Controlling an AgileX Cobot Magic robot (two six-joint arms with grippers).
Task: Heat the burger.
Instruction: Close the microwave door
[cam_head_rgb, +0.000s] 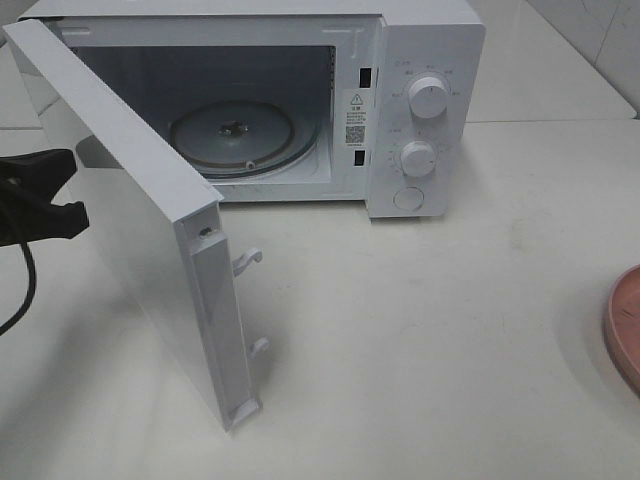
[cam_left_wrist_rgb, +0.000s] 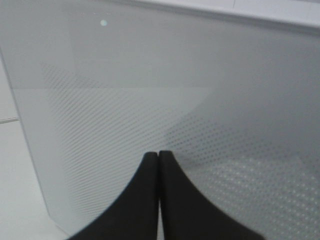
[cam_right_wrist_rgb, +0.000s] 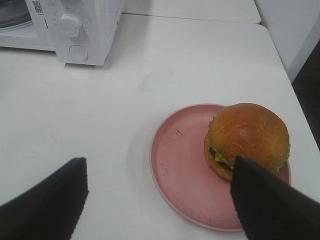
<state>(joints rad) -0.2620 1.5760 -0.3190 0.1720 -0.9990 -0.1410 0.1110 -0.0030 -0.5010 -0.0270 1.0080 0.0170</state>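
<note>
The burger (cam_right_wrist_rgb: 247, 137), with a glossy brown bun and a green lettuce frill, sits on the right side of a pink plate (cam_right_wrist_rgb: 177, 160) in the right wrist view. My right gripper (cam_right_wrist_rgb: 159, 161) hovers open above the table just short of the plate, one dark finger (cam_right_wrist_rgb: 55, 200) on each side, holding nothing. In the high view only the plate's rim (cam_head_rgb: 625, 325) shows at the right edge and the burger is out of view. My left gripper (cam_left_wrist_rgb: 159, 154) is shut and empty, its tips facing the outer face of the microwave door (cam_left_wrist_rgb: 150, 90).
The white microwave (cam_head_rgb: 420, 110) stands at the back with its door (cam_head_rgb: 150, 200) swung wide open to the left. Its glass turntable (cam_head_rgb: 235, 135) is bare. The left arm's black end (cam_head_rgb: 45, 195) sits behind the door at the left edge.
</note>
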